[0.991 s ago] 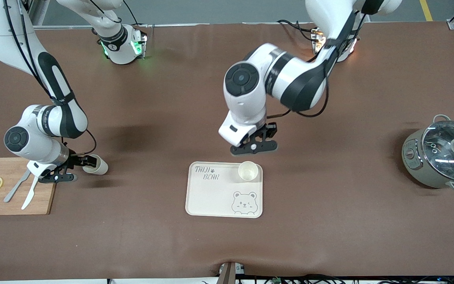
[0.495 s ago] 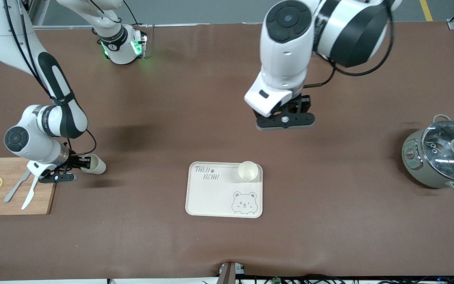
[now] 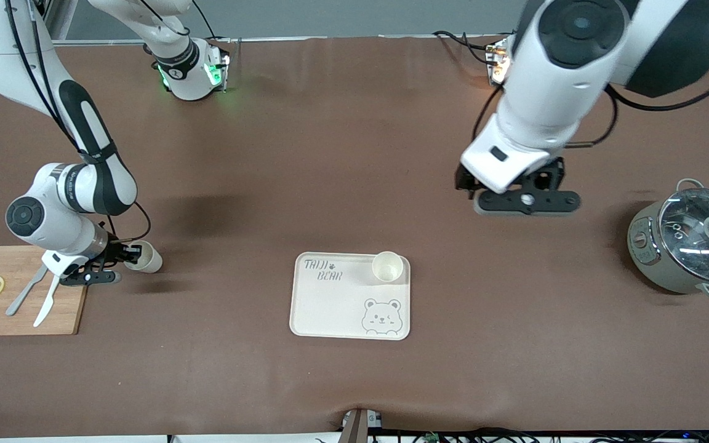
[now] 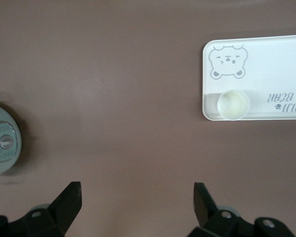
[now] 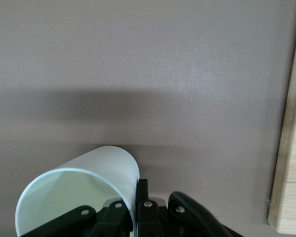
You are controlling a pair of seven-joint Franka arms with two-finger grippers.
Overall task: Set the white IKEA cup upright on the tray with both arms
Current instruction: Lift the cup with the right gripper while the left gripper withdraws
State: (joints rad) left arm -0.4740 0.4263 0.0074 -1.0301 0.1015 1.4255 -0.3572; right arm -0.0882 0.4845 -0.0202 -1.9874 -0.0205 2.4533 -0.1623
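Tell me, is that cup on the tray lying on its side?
No. The cup stands upright in a corner of the tray, its open mouth facing up.

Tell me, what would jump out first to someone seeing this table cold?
Probably the left gripper, open, up over bare table between the tray and the grey pot. One white cup stands upright in a tray corner. By the cutting board, the right gripper pinches a second cup lying on its side.
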